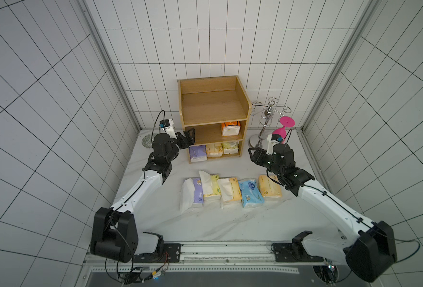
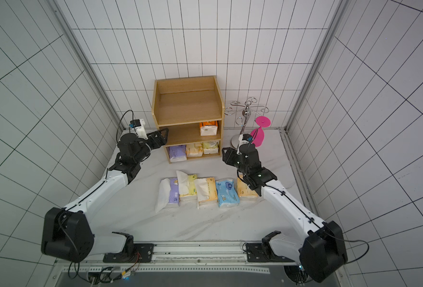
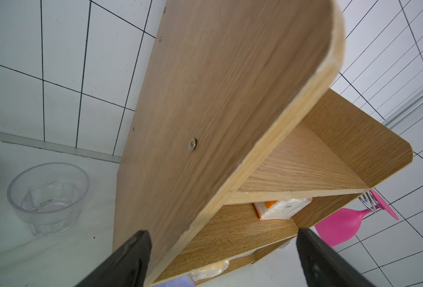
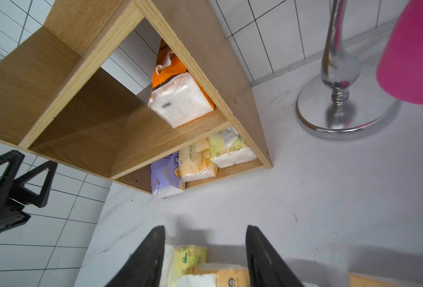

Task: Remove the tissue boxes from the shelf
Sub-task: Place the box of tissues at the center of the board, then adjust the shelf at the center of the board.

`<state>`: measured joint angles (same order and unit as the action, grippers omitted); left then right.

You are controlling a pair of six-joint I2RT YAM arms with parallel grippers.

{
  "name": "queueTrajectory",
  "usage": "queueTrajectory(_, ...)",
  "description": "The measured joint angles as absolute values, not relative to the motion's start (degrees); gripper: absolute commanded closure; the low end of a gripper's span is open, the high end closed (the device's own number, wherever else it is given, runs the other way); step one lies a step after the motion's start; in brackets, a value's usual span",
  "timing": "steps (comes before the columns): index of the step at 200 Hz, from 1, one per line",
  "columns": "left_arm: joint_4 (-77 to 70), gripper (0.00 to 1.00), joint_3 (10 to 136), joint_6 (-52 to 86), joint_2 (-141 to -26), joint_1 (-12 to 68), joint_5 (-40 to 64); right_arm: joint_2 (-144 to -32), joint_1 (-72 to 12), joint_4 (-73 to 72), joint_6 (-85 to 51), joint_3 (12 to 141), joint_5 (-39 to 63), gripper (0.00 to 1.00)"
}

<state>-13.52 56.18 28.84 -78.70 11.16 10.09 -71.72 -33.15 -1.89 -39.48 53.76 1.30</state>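
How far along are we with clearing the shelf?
Done: five packs lie in a row on the table. In hand: nothing; left gripper and right gripper are open, empty, by the shelf. Left: bright orange pack on the middle tier; purple pack, pale orange pack and yellow pack on the bottom.

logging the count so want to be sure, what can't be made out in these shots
- End pale orange pack: partly hidden by the right arm, both top views.
- Shelf bottom tier behind its three packs: hidden by the middle board, top views.
- Left wrist view: shelf side panel blocks most of the bottom tier.
- Pack print: too small.
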Motion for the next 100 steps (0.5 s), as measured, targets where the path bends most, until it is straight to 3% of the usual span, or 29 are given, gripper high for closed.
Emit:
queueTrajectory(49,-16.95,0.06,57.01,28.42,-81.52,10.83,13.56,-82.26,-33.85,-13.26,-43.62,56.12,1.63,0.43)
queueTrajectory(100,-17.96,0.06,56.49,27.31,-81.49,11.35,13.47,-84.01,-33.89,-18.24,-44.66,56.16,1.65,0.43)
